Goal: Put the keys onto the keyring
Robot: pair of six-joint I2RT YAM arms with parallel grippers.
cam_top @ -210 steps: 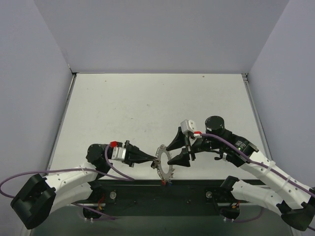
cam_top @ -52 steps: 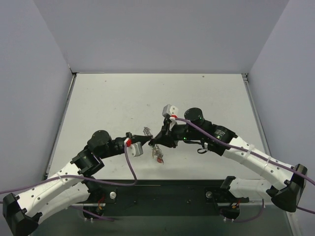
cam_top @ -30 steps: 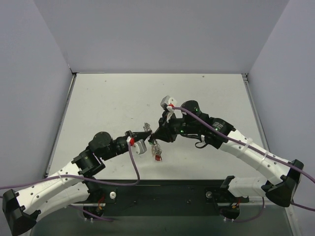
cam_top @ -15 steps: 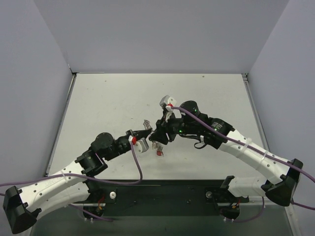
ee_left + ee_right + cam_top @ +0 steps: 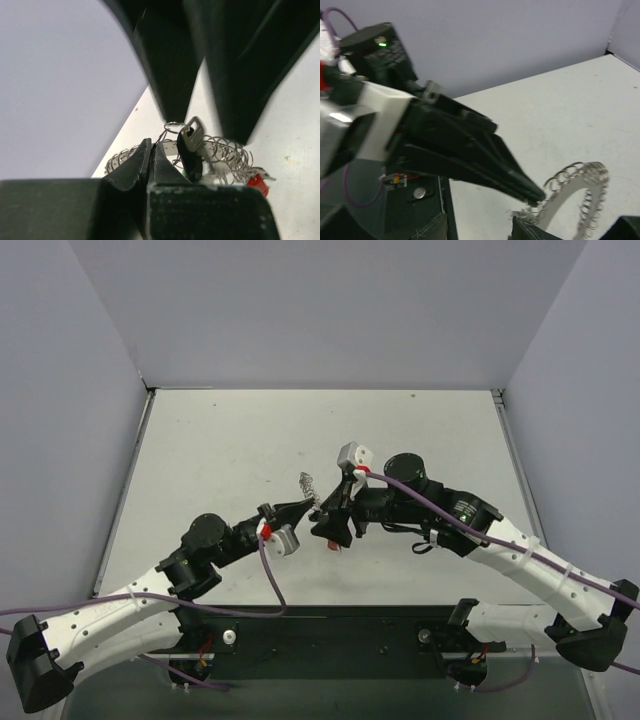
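1. We see the left gripper [image 5: 151, 151] pinched tight on the grey coiled metal keyring [image 5: 580, 197], upright between both arms.
2. The right gripper [image 5: 328, 512] stands apart, gripping nothing.
3. A tiny black-headed key [image 5: 191, 152] rests against the coils.

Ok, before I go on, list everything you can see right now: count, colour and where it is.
keyring: one, silver-grey coil, mid-table, pinched at the left gripper's tip
black key: one, black head and silver blade, against the keyring; cannot tell if threaded
red key: one, red head, at the keyring's near end
table: one, white, under everything
walls: three, pale lilac, around the table
base rail: one, black, near edge
cables: two, purple, along the arms
left gripper: one, black, shut on the keyring
right gripper: one, black, open, facing the left gripper across the keyring
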